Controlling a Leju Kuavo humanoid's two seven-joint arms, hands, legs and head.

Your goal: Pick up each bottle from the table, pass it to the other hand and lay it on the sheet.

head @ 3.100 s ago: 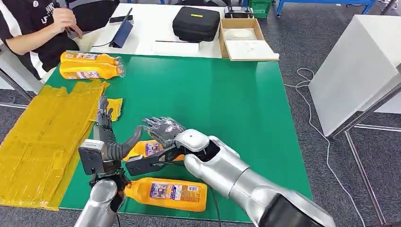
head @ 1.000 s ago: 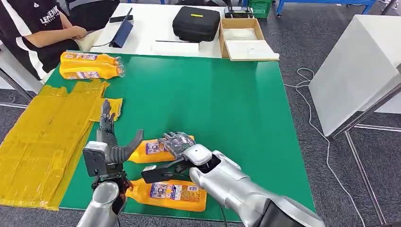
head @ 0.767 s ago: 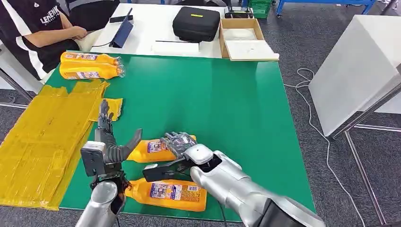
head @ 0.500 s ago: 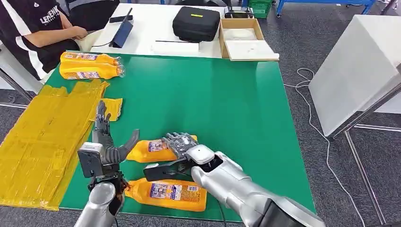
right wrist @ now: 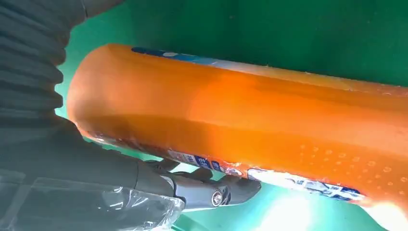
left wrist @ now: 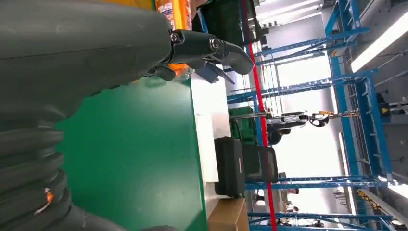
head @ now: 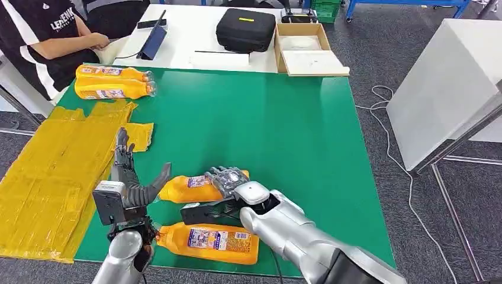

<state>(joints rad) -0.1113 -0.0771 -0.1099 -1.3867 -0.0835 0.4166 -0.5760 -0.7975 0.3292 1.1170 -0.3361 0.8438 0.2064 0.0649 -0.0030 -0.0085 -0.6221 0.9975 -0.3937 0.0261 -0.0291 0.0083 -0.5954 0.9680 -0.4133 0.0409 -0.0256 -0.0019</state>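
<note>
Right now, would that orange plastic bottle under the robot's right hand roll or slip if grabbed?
The orange plastic bottle lies on its side, so it would probably roll if nudged. Its skin looks glossy, perhaps slippery. The right hand rests over it.

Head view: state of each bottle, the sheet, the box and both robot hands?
Left robot hand: open, fingers spread, holding nothing.
Right robot hand: open, resting over the middle bottle.
Middle bottle: lying on its side, not gripped.
Near bottle: lying on the table, untouched.
Two far bottles: lying side by side.
Yellow sheet: spread, crumpled, no bottle on it.
Cardboard box: open.
</note>
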